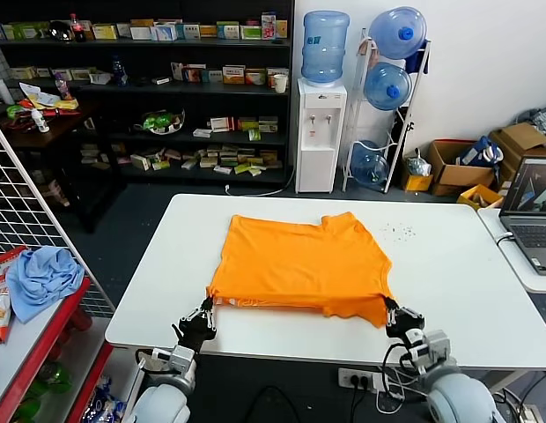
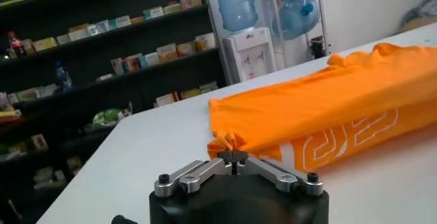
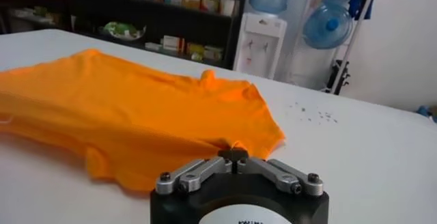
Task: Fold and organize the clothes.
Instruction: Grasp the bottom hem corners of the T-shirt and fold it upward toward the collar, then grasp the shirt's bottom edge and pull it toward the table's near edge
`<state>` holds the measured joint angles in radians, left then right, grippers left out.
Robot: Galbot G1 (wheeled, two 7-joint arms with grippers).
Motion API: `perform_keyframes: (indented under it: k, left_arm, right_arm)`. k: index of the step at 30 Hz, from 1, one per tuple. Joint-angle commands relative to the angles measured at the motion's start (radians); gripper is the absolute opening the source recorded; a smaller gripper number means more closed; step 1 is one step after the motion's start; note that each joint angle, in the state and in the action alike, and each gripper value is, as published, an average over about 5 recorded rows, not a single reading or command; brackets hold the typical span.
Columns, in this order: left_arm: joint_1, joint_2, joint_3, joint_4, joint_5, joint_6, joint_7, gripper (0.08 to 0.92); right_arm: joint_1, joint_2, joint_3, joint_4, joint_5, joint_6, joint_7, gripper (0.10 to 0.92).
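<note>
The bright orange T-shirt [image 1: 299,264] lies on the white table [image 1: 458,282], its near part folded back so the near edge is doubled. White lettering [image 2: 341,136] shows on the underside layer in the left wrist view. My left gripper [image 1: 205,308] is shut on the near left corner of the T-shirt [image 2: 231,142], with the cloth bunched between the jaws. My right gripper [image 1: 392,308] is shut on the near right corner of the T-shirt [image 3: 232,145]. Both corners are held just above the table near its front edge.
A laptop [image 1: 530,216] stands on a side table at the right. A light blue cloth [image 1: 42,278] lies on a red shelf at the left, beside a white wire grid [image 1: 26,211]. Shelves, a water dispenser [image 1: 320,132] and boxes stand beyond the table.
</note>
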<state>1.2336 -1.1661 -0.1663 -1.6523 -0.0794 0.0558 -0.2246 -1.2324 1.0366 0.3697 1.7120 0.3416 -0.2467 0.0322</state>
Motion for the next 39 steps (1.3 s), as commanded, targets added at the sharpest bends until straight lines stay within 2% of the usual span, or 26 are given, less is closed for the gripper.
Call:
perform_keyframes:
  k: [1, 10, 15, 25, 35, 39]
  left_arm:
    - [-0.134, -0.003, 0.032, 0.120, 0.001, -0.003, 0.000, 0.092]
    - [-0.157, -0.003, 0.046, 0.137, -0.023, 0.018, 0.009, 0.092]
    - [-0.130, 0.009, 0.047, 0.099, -0.042, 0.038, 0.028, 0.118]
    - [-0.048, 0.050, 0.035, 0.000, -0.138, 0.070, 0.033, 0.398]
    - [-0.055, 0.056, 0.031, 0.002, -0.226, 0.115, 0.028, 0.684]
    - [-0.061, 0.054, 0.032, 0.015, -0.242, 0.128, 0.028, 0.784]
  right_arm:
    - [0.215, -0.015, -0.101, -0.154, -0.002, 0.012, 0.000, 0.124]
    - [0.265, 0.008, -0.136, -0.222, 0.033, -0.017, 0.007, 0.136]
    - [0.238, 0.002, -0.123, -0.202, 0.056, -0.054, 0.008, 0.258]
    - [0.056, -0.048, -0.040, 0.007, 0.117, -0.154, 0.028, 0.544]
    - [-0.032, -0.064, 0.035, 0.032, 0.112, -0.175, 0.018, 0.799]
    - [-0.031, -0.056, 0.030, 0.011, 0.093, -0.176, 0.004, 0.821]
